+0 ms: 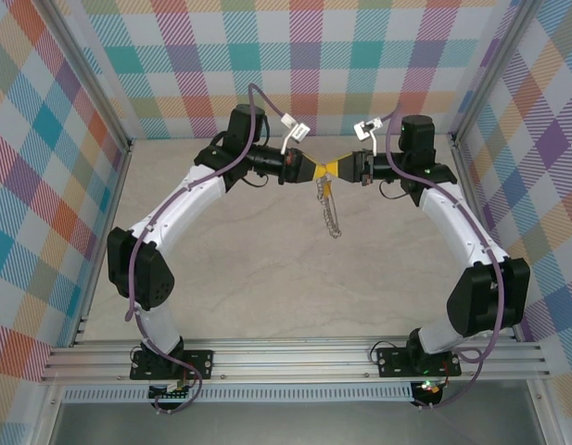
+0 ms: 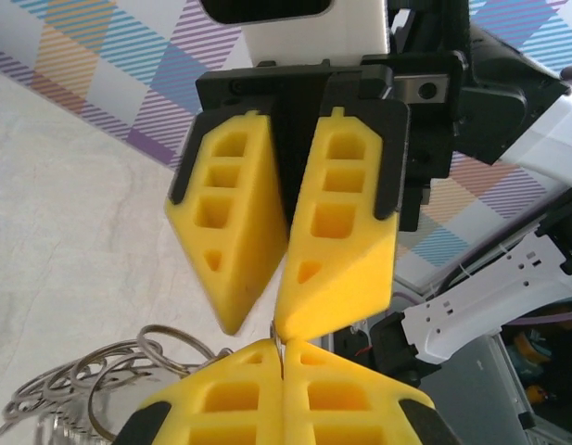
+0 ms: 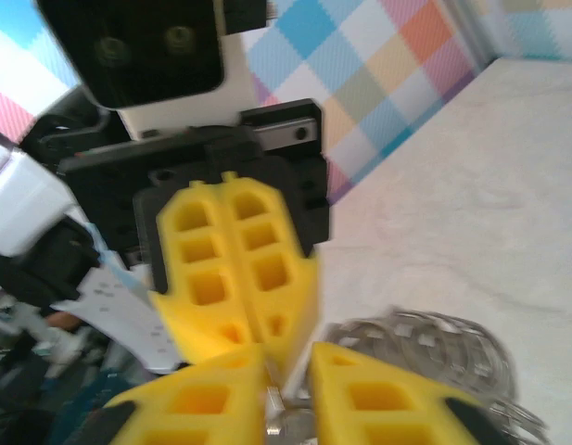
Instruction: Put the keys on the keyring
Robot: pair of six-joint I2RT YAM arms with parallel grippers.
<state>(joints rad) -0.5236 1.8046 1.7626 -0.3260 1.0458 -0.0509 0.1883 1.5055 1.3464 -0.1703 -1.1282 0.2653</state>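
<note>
Left gripper (image 2: 282, 357): fingers pressing together, pinching a thin metal edge of the keyring (image 2: 100, 385).
Right gripper (image 3: 287, 371): meeting the left gripper tip to tip, its fingers standing apart.
Top view: keyring dangling just below the left gripper, over the table (image 1: 221, 278).
Right wrist view: keyring blurring beside the left gripper.

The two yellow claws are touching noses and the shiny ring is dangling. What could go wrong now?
1. The left gripper is shut on just a thin edge of the keyring, right at its tips, and the right gripper stands open. The dangling ring might slip out and drop onto the table.
2. The two grippers' fingertips nearly touch, so a small move might bump them together and knock the ring loose.
</note>
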